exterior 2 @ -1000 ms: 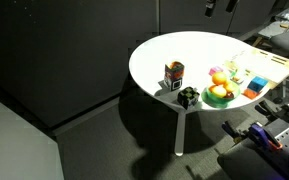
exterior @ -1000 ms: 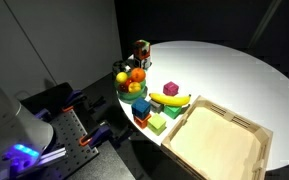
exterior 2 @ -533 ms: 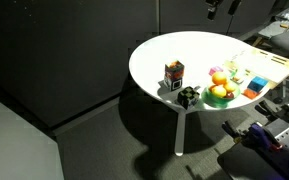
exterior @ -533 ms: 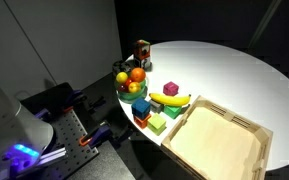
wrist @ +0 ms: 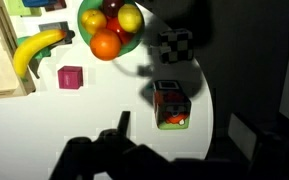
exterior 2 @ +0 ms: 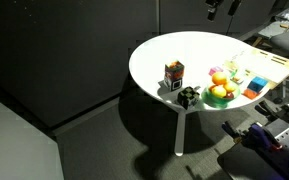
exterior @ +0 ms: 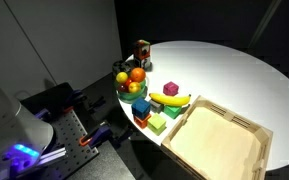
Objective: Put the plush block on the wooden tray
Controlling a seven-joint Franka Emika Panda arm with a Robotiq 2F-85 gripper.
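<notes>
The round white table (exterior: 224, 65) carries the wooden tray (exterior: 219, 140) at its near right edge, with a green fruit bowl (exterior: 130, 96) to the tray's left. The plush block (exterior: 143, 50) stands farther back (well apart from the tray) by the left rim. In the wrist view it lies just ahead of the gripper (wrist: 182, 138) — jaws spread, gripping nothing.

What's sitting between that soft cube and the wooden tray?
In an exterior view, a small magenta block and a banana lie between the plush block and the wooden tray.
</notes>
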